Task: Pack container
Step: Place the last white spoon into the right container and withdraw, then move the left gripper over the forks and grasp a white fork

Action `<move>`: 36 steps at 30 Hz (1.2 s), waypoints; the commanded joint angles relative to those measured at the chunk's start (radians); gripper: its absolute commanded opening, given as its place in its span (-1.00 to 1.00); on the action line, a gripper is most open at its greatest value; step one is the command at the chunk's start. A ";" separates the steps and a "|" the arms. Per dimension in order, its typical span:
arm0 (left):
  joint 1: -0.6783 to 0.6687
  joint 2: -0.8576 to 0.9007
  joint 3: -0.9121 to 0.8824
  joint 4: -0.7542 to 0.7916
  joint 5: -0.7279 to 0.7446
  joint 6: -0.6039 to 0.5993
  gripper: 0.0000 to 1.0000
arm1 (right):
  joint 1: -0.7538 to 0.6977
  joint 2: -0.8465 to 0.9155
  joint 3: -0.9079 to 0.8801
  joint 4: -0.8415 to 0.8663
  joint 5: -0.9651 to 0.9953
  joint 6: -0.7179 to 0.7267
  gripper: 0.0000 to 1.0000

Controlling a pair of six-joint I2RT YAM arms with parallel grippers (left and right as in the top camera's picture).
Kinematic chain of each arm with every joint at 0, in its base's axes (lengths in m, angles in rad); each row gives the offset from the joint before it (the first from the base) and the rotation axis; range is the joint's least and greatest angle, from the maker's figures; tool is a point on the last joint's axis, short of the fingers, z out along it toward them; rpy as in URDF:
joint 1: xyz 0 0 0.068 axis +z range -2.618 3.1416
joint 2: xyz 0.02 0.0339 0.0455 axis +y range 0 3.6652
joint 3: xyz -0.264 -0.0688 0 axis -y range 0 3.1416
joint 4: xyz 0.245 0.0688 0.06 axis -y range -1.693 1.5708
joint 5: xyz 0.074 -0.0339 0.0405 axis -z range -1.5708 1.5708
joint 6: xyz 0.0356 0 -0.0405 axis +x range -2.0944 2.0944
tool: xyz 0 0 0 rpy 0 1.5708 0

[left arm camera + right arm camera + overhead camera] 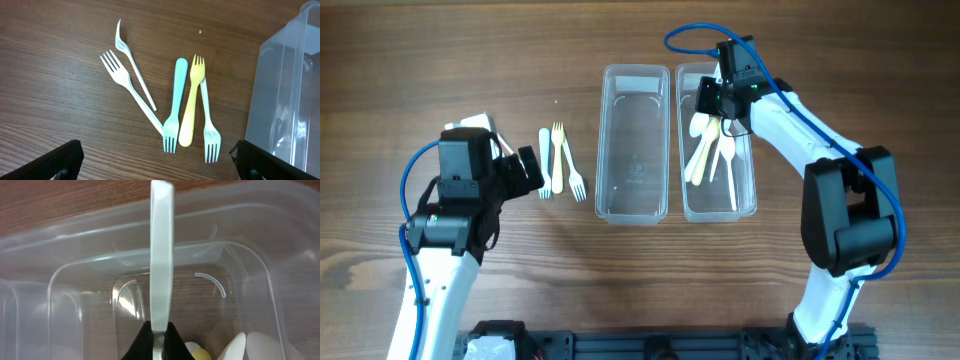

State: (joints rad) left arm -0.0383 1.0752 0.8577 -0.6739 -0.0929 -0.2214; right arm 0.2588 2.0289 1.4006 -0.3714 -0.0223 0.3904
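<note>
Right fingers (pixel 150 341) pinched tight on white utensil (pixel 161 255), poised over far end of right container (pixel 748 195), mid-bench toward right edge; spoons (pixel 705 150) lie inside. Best play: lower, lay it flat alongside spoons, release low. Left fingers (pixel 528 172) spread wide, empty, above forks (pixel 175 107) toward left edge

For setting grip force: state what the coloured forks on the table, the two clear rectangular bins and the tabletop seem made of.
Yellow fork, blue fork, white forks: probably moulded plastic, uniform colour, smooth with slight sheen. Left clear rectangular bin, right bin: transparent plastic, grain showing through, soft glare. Brown tabletop: wood or wood-print laminate; the grain cannot settle it.
</note>
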 commanded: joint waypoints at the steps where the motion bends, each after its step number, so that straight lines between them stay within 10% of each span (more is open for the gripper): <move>1: -0.005 0.001 0.021 0.003 -0.013 0.016 1.00 | 0.004 -0.058 0.004 -0.025 -0.002 -0.026 -0.89; 15: -0.005 0.001 0.021 0.003 -0.013 0.016 0.99 | 0.077 -0.238 -0.008 -0.534 -0.011 0.078 -0.85; 17: -0.005 0.001 0.021 0.003 -0.013 0.016 1.00 | 0.095 -0.238 -0.008 -0.521 -0.011 0.067 -0.40; 29: -0.005 0.001 0.021 0.009 -0.012 0.001 1.00 | -0.160 -0.541 0.209 -0.496 -0.113 -0.069 0.26; 34: -0.005 0.001 0.021 0.023 0.231 -0.161 1.00 | -0.417 -0.640 0.209 -0.629 -0.111 -0.095 0.49; 36: -0.005 0.001 0.020 -0.050 0.317 -0.161 1.00 | -0.468 -0.634 0.209 -0.671 -0.113 -0.092 0.87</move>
State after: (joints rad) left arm -0.0383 1.0752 0.8593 -0.6682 0.0490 -0.3420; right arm -0.1589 1.3964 1.6054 -1.0157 -0.1249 0.3119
